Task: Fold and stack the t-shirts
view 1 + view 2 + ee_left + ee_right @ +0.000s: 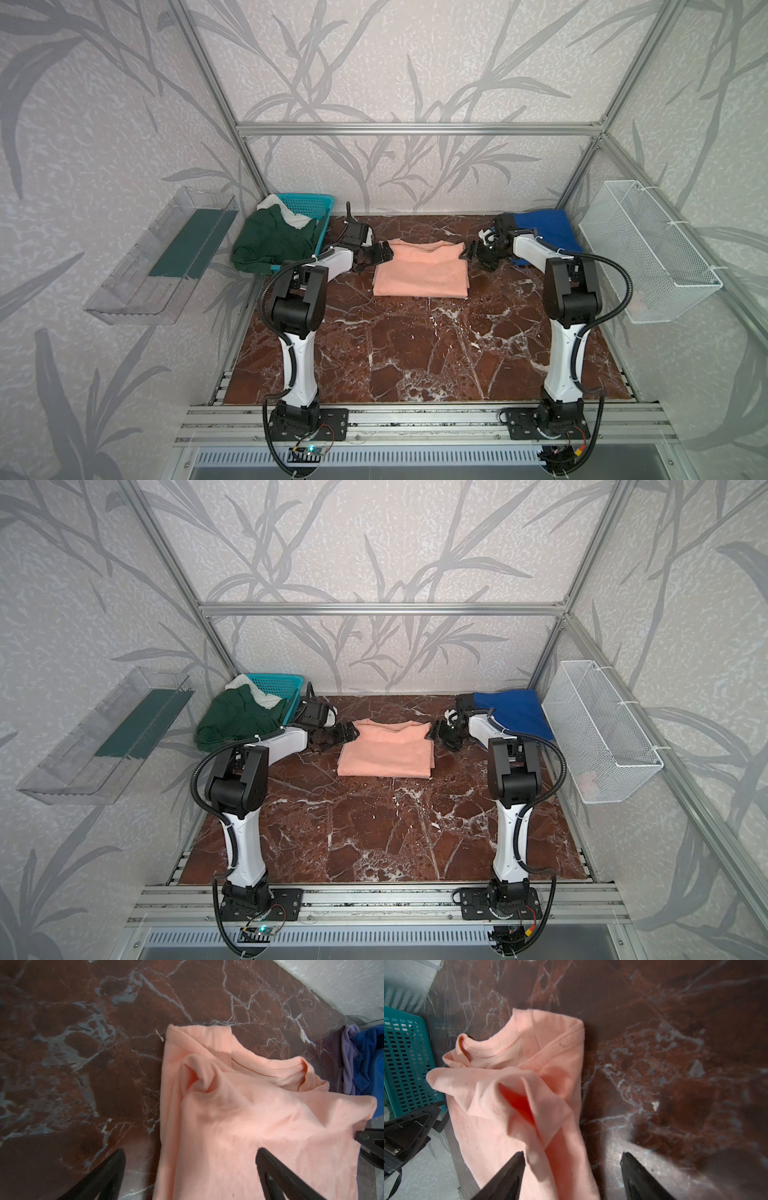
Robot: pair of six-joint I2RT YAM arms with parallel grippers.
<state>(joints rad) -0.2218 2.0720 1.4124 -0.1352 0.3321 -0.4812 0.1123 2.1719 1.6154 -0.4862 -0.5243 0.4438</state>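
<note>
- Left wrist view: my left tool (191,1150) stands spread wide and grasps nothing. One finger hangs over the peach-pink t-shirt (259,1118), its mate over bare counter (72,1053).
- Right wrist view: my right tool (573,1153) is likewise parted and empty, with a loose, blurred fold of the shirt just beside one finger.
- Both top views: the shirt lies folded mid-counter between the two tools. A blue t-shirt (548,226) sits at the far right corner. A dark green t-shirt (270,245) and a white t-shirt (291,218) spill from the teal basket (311,205) at far left.
</note>
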